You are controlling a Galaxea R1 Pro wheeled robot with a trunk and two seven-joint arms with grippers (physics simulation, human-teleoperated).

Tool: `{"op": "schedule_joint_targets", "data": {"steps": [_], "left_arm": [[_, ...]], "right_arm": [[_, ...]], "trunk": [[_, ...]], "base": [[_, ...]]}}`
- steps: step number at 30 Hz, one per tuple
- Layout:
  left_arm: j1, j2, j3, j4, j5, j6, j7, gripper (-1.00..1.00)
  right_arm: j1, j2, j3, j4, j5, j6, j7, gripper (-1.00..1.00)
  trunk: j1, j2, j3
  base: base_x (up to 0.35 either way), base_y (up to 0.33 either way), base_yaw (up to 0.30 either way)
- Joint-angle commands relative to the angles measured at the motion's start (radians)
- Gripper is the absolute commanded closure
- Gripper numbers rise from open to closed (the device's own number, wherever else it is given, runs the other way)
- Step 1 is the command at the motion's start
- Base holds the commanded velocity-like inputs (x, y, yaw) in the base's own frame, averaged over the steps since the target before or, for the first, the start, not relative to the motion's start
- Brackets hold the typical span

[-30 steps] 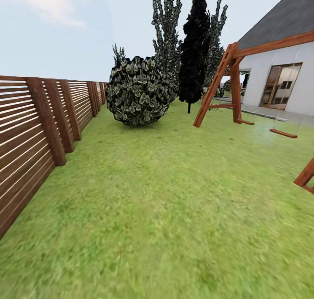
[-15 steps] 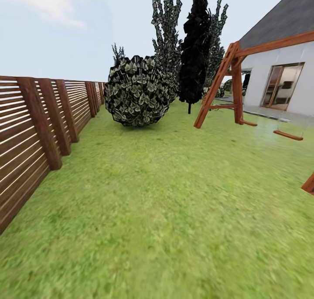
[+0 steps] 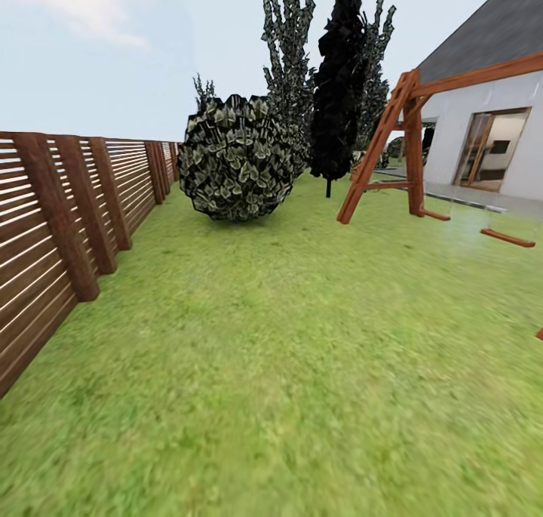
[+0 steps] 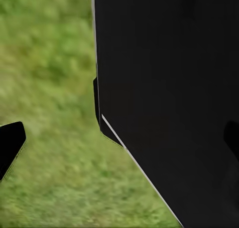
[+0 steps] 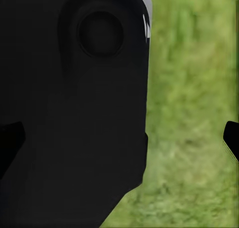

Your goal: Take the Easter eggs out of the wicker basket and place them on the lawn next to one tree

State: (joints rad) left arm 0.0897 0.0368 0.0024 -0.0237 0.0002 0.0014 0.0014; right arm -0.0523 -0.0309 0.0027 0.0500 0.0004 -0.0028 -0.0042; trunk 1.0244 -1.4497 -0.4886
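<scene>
The lawn (image 3: 302,366) stretches ahead as mottled green grass, inside the garden's brown slatted fence (image 3: 68,215). A tall tree with a jagged green-grey crown (image 3: 290,64) rises at the far end behind a round bush; its trunk is hidden. The three Easter eggs and the wicker basket are out of view. My left gripper (image 4: 119,143) hangs open over grass, one black fingertip (image 4: 10,143) at the frame's edge. My right gripper (image 5: 119,138) is also open over grass, with a fingertip (image 5: 231,138) at the edge. Nothing sits between either pair of fingers.
A round leafy bush (image 3: 237,158) stands mid-distance near the fence. An all-black tree (image 3: 339,79) is beside the tall one. A wooden swing frame (image 3: 407,147) with a hanging seat (image 3: 507,236) is at the right, before a white house (image 3: 490,117) and its grey patio.
The whole head view has shifted: fence posts slide left, the swing set slides right and the bush looks slightly nearer, so the camera has moved forward over the lawn.
</scene>
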Motion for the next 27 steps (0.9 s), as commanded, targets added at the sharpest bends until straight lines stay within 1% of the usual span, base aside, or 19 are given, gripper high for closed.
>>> {"op": "schedule_joint_targets", "data": {"steps": [1, 9, 27], "left_arm": [[0.001, 0.0, 0.0, -0.002, 0.0, 0.0, 0.0, -1.0], [0.001, 0.0, 0.001, -0.002, 0.001, 0.0, 0.0, -1.0], [0.001, 0.0, 0.001, -0.002, 0.0, 0.0, 0.0, -1.0]], "right_arm": [[-0.001, 0.0, 0.0, 0.002, 0.0, 0.0, 0.0, -1.0], [-0.001, 0.0, 0.0, 0.002, 0.001, 0.0, 0.0, -1.0], [-0.001, 0.0, 0.0, 0.002, 0.0, 0.0, 0.0, -1.0]], "trunk": [[0.001, 0.0, -0.001], [0.001, 0.0, -0.002], [0.001, 0.0, -0.002]], "base": [[0.336, 0.0, -0.005], [0.336, 0.0, -0.171], [0.335, 0.0, -0.006]]}}
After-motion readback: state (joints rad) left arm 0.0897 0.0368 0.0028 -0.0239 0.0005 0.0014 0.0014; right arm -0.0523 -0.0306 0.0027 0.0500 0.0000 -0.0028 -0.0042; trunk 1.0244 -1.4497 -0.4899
